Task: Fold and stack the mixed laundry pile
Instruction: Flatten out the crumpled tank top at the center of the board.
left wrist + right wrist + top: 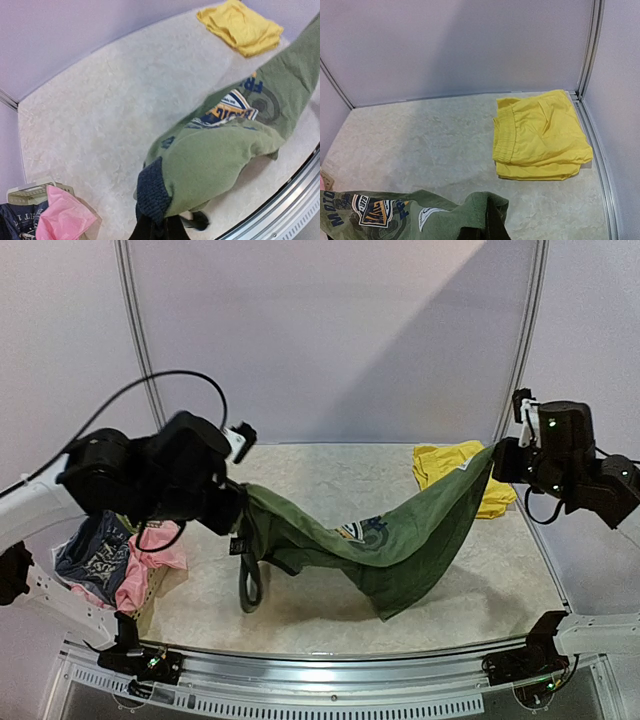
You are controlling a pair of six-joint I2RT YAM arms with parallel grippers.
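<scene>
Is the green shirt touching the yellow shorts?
Apart. The right wrist view shows bare table between the green shirt and the yellow shorts.

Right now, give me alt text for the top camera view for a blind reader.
Two robot arms stretch a sagging olive-green top between them over a pale table, left gripper and right gripper each shut on an end. Folded yellow shorts lie far right; a pink piece and a blue-grey patterned piece sit near left.

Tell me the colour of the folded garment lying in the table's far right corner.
Bright yellow, plain; the folded shorts show best in the right wrist view.
</scene>
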